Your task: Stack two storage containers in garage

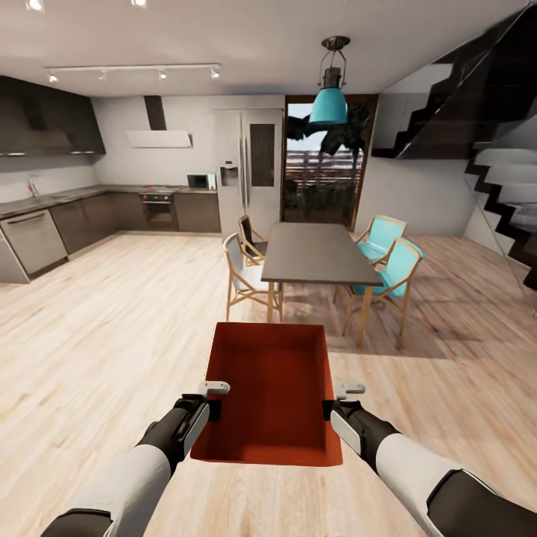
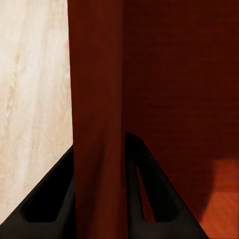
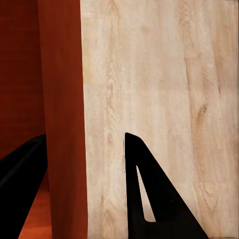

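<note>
One orange-red storage container (image 1: 268, 388) hangs level above the light wood-plank floor, just in front of me, lidless and empty. My left gripper (image 1: 212, 409) is shut on its left wall; in the left wrist view both fingers (image 2: 59, 199) press against that wall (image 2: 97, 74). My right gripper (image 1: 328, 409) straddles the right wall (image 3: 59, 74). There the outer finger (image 3: 149, 199) stands clearly apart from the wall, so it reads as open. The second container and the garage are out of view.
A grey dining table (image 1: 309, 253) with wooden and teal chairs (image 1: 388, 268) stands straight ahead. Dark kitchen counters (image 1: 45, 224) line the left wall. A black staircase (image 1: 500, 179) rises on the right, and a glass door (image 1: 328, 179) lies beyond the table.
</note>
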Controlling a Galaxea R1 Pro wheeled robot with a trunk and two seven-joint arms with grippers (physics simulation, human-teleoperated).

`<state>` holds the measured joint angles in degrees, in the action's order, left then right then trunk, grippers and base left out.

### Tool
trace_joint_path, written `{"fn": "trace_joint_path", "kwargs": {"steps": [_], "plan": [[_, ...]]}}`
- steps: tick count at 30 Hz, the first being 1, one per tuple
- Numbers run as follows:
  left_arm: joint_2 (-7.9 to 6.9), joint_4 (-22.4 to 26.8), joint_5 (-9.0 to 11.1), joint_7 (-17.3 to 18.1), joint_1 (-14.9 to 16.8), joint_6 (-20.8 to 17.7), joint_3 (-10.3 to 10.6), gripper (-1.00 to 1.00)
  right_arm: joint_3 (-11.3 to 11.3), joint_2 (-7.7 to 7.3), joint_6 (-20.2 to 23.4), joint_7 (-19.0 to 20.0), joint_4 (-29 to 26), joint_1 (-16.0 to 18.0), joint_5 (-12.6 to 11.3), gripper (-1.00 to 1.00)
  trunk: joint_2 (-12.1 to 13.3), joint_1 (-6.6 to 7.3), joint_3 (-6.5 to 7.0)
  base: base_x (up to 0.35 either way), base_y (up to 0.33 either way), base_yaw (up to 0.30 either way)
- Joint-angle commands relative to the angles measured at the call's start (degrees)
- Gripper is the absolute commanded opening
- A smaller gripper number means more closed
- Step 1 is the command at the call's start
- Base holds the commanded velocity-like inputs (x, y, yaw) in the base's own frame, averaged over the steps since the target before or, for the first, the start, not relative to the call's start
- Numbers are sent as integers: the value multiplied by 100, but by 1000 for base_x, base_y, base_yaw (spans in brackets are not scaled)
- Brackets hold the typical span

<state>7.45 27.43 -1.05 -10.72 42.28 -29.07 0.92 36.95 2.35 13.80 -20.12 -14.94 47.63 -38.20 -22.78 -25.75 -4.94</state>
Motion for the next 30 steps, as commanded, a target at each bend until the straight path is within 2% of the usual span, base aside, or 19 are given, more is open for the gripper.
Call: {"fn": "trace_joint_path", "kwargs": {"steps": [1, 30], "plan": [[2, 4, -1, -27, -1, -40, 14, -100, 13, 2, 18, -27, -27, 10, -21, -100, -14, -4, -13, 0, 0, -286], [2, 1, -3, -28, -1, -45, 15, -100, 14, -2, 18, -27, -27, 10, -21, -100, -14, -4, -13, 0, 0, -287]]}}
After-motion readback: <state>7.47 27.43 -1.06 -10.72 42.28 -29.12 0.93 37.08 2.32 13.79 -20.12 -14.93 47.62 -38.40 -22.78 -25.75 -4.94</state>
